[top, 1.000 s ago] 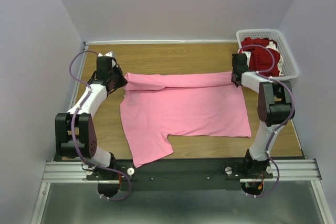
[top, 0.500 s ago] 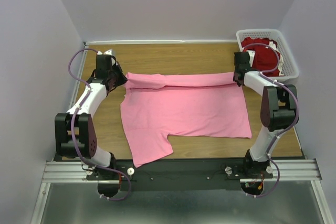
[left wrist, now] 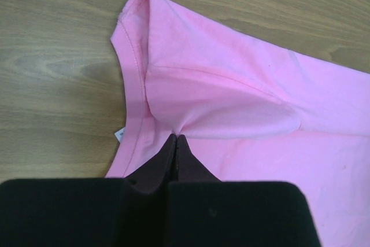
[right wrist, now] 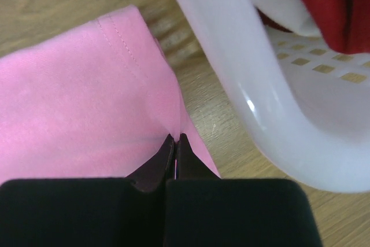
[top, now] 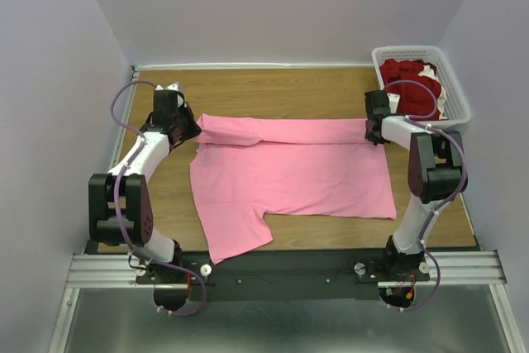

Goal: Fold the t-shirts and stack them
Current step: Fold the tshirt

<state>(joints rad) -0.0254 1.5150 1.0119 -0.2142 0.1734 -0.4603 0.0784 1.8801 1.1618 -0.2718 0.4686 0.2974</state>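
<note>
Pink t-shirt (top: 289, 175) spread flat on the wooden table (top: 273, 93), lying left of and nearer than the white lattice basket (top: 459, 107), with the edge on the basket's far side turned over into a narrow band. The end of this band closest to the basket, just beside the basket's rim, is pinched by the right gripper (right wrist: 175, 139), fingers pressed together on the hem. The end farthest from the basket, by a sleeve seam, is pinched by the left gripper (left wrist: 176, 139), its dark fingers closed on a pucker of cloth. Dark red t-shirts (top: 409, 88) lie bunched inside the basket, apart from the pink one
</note>
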